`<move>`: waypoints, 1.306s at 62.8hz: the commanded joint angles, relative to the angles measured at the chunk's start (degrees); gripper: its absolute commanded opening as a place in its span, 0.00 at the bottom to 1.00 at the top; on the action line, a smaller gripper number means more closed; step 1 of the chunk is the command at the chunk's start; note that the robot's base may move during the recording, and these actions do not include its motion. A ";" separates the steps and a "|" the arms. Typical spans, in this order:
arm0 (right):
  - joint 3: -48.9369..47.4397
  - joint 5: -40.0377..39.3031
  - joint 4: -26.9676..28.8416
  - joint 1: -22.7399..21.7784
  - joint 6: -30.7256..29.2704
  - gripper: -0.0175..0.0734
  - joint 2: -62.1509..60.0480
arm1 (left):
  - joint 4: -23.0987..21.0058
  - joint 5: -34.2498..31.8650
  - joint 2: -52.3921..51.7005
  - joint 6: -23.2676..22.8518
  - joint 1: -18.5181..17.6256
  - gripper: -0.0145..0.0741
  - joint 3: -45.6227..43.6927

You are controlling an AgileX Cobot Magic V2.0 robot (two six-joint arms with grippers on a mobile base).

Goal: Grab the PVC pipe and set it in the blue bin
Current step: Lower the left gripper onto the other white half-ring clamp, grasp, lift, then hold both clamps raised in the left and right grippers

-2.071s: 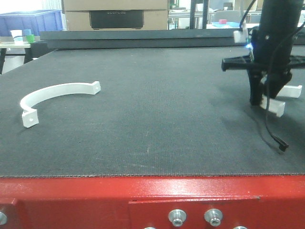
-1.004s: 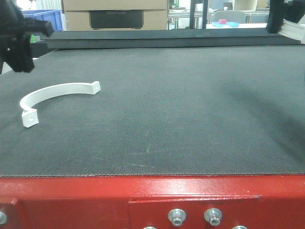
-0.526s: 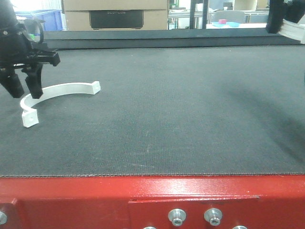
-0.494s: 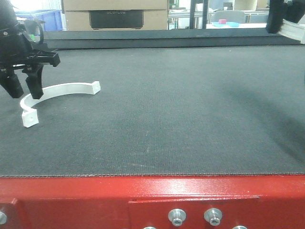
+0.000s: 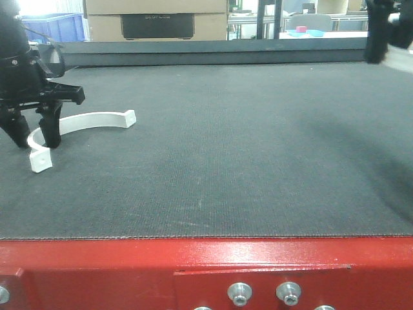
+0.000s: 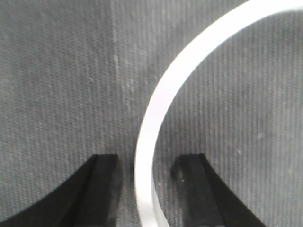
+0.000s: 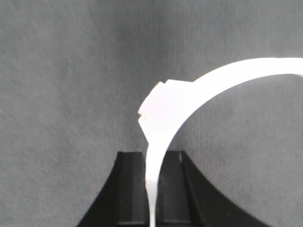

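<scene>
- Two white PVC pieces are showing. We are starting at the far left, where the blue bin [image 5: 55,26] is sitting beyond the black mat [image 5: 226,148].
- We are straddling the left PVC piece [image 5: 90,119], which is lying flat on the mat, with the left gripper [image 5: 32,139]. Its fingers [image 6: 102,189] are standing spread, one on each side of the strip and apart from it.
- We are judging that an off-centre close could push the thin arc sideways or tip it out of the pinch.
- At the far right, we are holding the right PVC piece [image 7: 227,75] raised above the mat in the right gripper [image 7: 152,198], fingers pinching its strip. So narrow a hold may let it swing or slip on the way to the bin.
</scene>
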 commanded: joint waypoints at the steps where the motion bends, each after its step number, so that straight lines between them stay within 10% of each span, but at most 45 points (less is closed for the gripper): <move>1: 1.14 -0.93 -0.18 -0.02 -0.38 0.01 -0.77 | -0.59 -0.12 0.06 -1.17 0.09 0.41 -0.56; 25: 1.70 -0.72 0.16 -0.02 -0.38 0.01 -1.50 | -0.70 1.40 0.32 -1.17 0.09 0.04 -0.56; 54: 1.58 -4.83 0.16 -0.02 -0.38 0.01 -10.66 | -4.29 5.44 -10.70 -1.04 -0.65 0.04 -0.56; 82: 8.88 -19.07 0.06 -0.02 -0.38 0.01 -20.43 | -5.27 -5.48 -30.37 -1.04 -9.90 0.04 0.87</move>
